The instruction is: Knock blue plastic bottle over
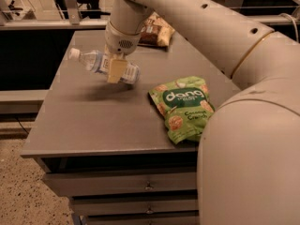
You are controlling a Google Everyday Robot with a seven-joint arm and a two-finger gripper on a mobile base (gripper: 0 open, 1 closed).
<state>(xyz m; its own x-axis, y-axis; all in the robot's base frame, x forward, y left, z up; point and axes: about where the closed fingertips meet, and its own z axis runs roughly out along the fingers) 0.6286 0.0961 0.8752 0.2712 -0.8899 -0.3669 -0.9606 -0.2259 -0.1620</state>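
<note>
a: where do we see the blue plastic bottle?
b: tipped almost flat, white cap pointing left, above the back-left part of the desk, with its shadow on the top beneath.
a: and the end effector?
b: we see it opening around the bottle's middle, one pale finger across the label.
a: nearby?
b: a green snack bag lies to the right, apart from it; a brown bag sits at the far edge.
</note>
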